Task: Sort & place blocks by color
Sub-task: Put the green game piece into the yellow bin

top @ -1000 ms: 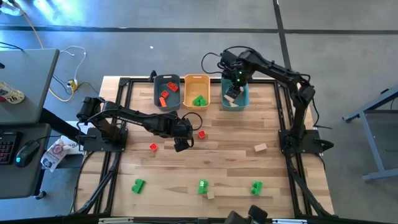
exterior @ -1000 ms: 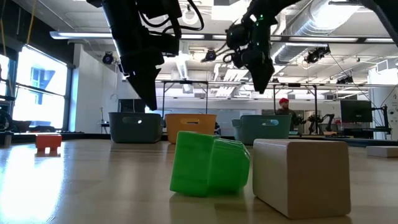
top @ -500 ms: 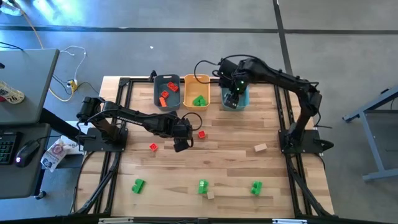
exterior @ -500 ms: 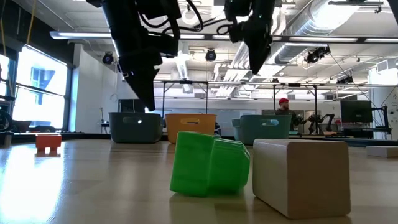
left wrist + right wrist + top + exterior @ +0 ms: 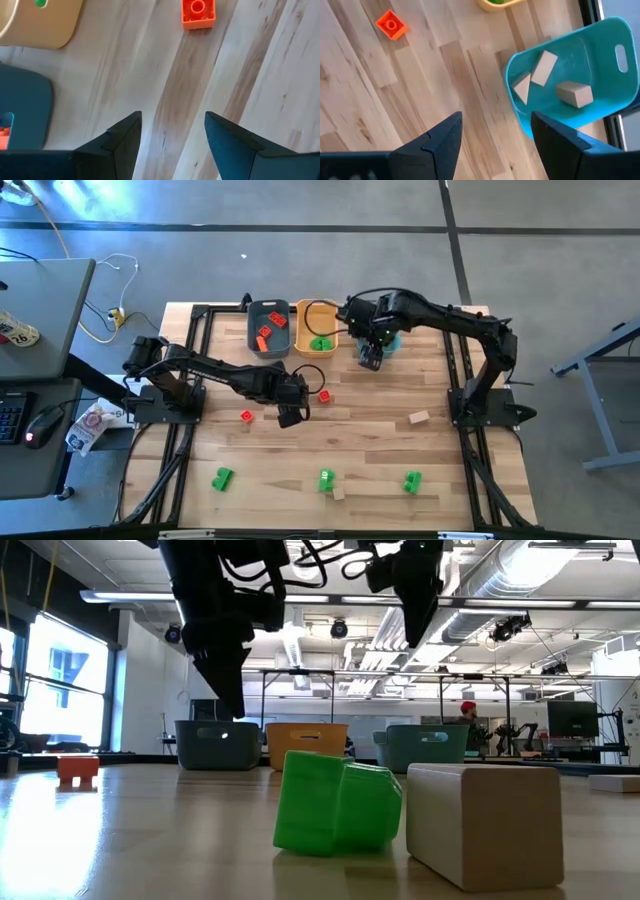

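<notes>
Right gripper (image 5: 371, 360), fingers apart & empty, is pulling back from teal bin (image 5: 600, 107), now holding three tan blocks (image 5: 574, 93): drop done. Left gripper (image 5: 288, 417), open, is hovering near red block (image 5: 198, 11), well short of bin; likely next pick.

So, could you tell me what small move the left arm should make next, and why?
Probably ease the left gripper toward the red block and lower over it. Its fingers are open and empty above bare wood, that block lies loose just ahead, and the grey bin already holds red blocks. The right gripper, also open, hangs beside the teal bin.
</notes>
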